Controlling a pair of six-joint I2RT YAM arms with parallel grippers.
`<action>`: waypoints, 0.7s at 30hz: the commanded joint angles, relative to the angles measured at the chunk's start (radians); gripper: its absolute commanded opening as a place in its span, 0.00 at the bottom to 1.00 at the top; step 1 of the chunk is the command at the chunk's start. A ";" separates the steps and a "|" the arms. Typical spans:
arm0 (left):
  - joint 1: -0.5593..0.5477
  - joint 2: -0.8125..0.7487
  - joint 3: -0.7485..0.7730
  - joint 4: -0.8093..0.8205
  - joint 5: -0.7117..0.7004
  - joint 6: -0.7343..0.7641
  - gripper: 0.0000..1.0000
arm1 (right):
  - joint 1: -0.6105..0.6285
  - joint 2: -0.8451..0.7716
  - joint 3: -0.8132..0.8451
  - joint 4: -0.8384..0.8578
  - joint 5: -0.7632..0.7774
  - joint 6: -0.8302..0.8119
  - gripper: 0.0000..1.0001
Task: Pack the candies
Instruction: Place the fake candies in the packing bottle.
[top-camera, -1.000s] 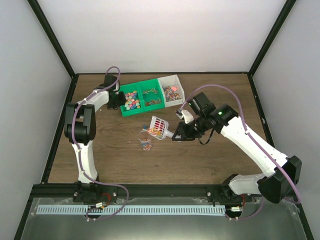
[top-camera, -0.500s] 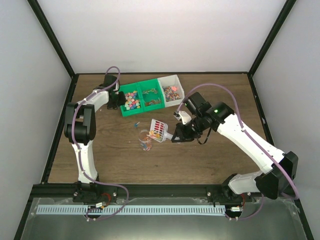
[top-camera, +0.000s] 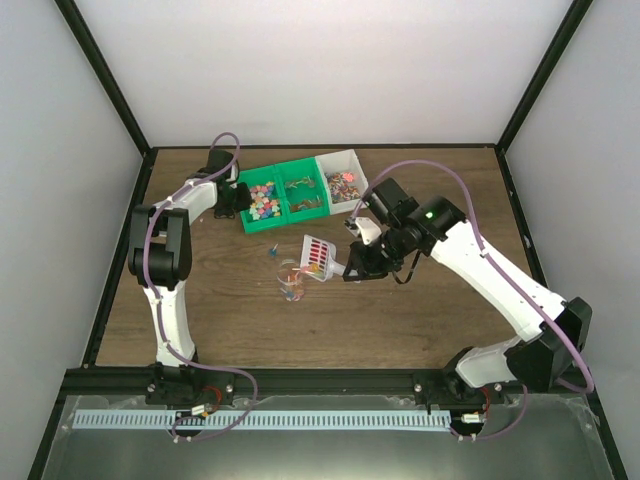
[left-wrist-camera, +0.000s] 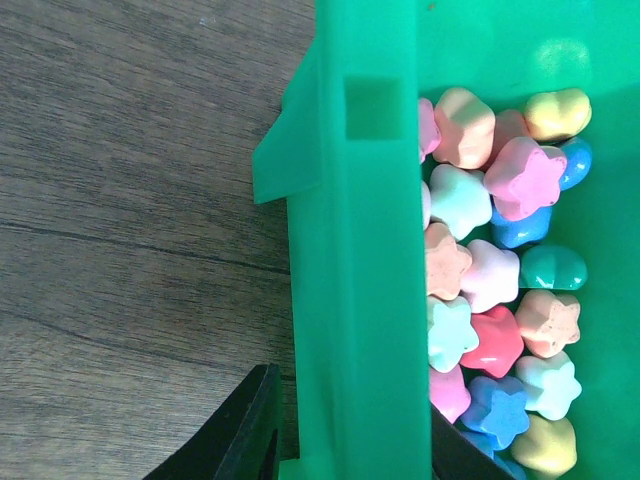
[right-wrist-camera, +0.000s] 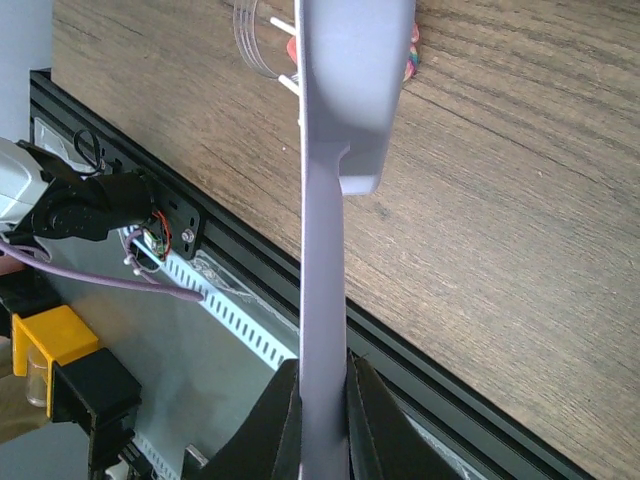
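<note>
Star-shaped candies (left-wrist-camera: 490, 300) in mixed colours fill the left compartment of a green tray (top-camera: 300, 212). My left gripper (left-wrist-camera: 350, 455) is part open around that tray's left wall (left-wrist-camera: 360, 250), at the tray's left end in the top view (top-camera: 238, 198). My right gripper (right-wrist-camera: 323, 420) is shut on the handle of a white scoop (right-wrist-camera: 325, 300). In the top view the scoop (top-camera: 317, 257) is tilted over a clear cup (top-camera: 291, 282), with candies in its bowl and some in the cup. One loose candy (top-camera: 273, 247) lies on the table left of the scoop.
A white bin (top-camera: 343, 181) with small items adjoins the green tray's right end. The tray's middle compartment (top-camera: 303, 194) holds brownish pieces. Black frame posts and the table's rails (right-wrist-camera: 200, 240) border the wooden table (top-camera: 400, 310).
My right gripper has kept the scoop tipped over the cup. A loose candy now lies on the table left of the scoop. The left arm has not moved.
</note>
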 joint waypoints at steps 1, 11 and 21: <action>0.007 0.018 -0.010 0.008 0.005 -0.004 0.26 | 0.016 0.018 0.070 -0.051 0.026 -0.017 0.01; 0.014 0.023 -0.009 0.010 0.011 -0.005 0.26 | 0.039 0.056 0.127 -0.082 0.059 -0.008 0.01; 0.021 0.022 -0.010 0.012 0.018 -0.006 0.26 | 0.060 0.086 0.172 -0.086 0.083 0.008 0.01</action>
